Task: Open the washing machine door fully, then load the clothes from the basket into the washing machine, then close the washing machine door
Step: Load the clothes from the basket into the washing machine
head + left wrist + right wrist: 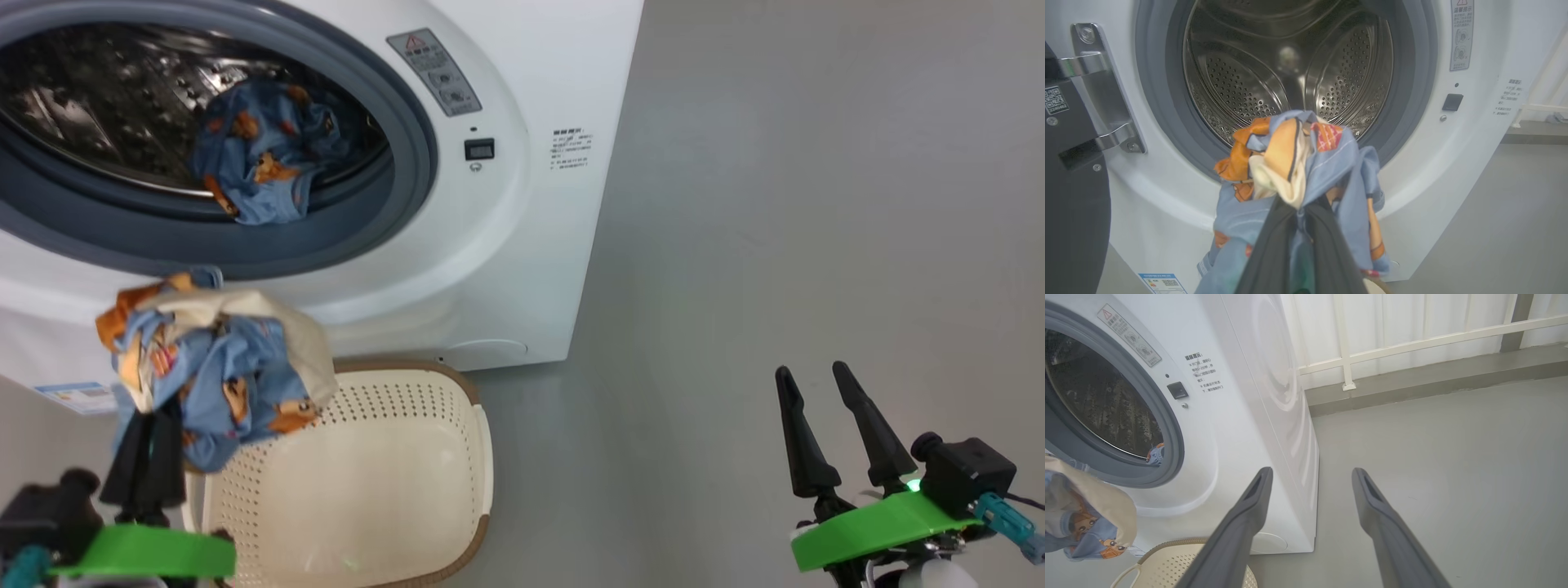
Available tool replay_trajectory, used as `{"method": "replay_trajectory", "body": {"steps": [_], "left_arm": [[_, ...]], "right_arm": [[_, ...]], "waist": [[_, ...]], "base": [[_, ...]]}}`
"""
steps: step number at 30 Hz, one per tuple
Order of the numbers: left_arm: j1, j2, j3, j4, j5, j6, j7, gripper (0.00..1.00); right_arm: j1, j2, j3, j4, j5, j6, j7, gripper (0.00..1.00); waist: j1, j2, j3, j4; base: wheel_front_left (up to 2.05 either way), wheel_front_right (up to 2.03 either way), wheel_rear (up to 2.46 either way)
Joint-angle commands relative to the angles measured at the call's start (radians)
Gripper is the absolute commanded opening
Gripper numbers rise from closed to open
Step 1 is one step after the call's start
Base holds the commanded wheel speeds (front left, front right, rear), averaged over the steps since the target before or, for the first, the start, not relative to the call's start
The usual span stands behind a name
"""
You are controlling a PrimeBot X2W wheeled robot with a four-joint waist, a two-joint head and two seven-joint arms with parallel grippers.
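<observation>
1. A bundle of clothes [216, 367], blue with orange and cream patches, hangs pinched between the closed fingers of the left gripper [151, 429]. It is raised above the basket, in front of the lower edge of the machine's round opening.
2. Another blue piece of clothing [261, 159] lies at the front lip of the steel drum [1290, 61], partly over the grey seal [408, 163].
3. The basket [384, 474] stands on the floor just in front of the washing machine [506, 245], beneath the held bundle.
4. The door [1073, 204] stands swung open at the left of the left wrist view, on its metal hinge [1106, 81].
5. The right gripper [808, 371] has its fingers spread apart and holds nothing. It sits over the grey floor [775, 204] to the right of the machine, well apart from the basket.
6. A white railing [1412, 339] runs along the wall beyond the machine.
</observation>
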Motion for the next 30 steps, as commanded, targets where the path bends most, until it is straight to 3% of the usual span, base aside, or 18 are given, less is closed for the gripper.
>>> {"method": "replay_trajectory", "body": {"steps": [1,17,30], "left_arm": [[-0.05,0.032,0.031,-0.015,-0.005,0.001,-0.014,0.0],[-0.428,0.151,0.03,0.148,-0.025,0.001,-0.014,0.0],[-0.828,0.246,-0.058,0.525,-0.064,0.001,-0.014,0.0]], "right_arm": [[-0.03,-0.006,0.025,-0.025,-0.004,0.006,-0.008,1.0],[-0.132,0.032,0.047,-0.029,-0.003,0.006,-0.008,1.0],[-0.198,0.046,0.071,-0.037,0.002,0.006,-0.008,1.0]], "waist": [[-0.0001,-0.0001,0.031,-0.004],[-0.0001,-0.0001,0.193,-0.062],[-0.0001,-0.0001,0.318,-0.115]], "base": [[0.0,0.0,0.0],[0.0,0.0,0.0],[0.0,0.0,0.0]]}}
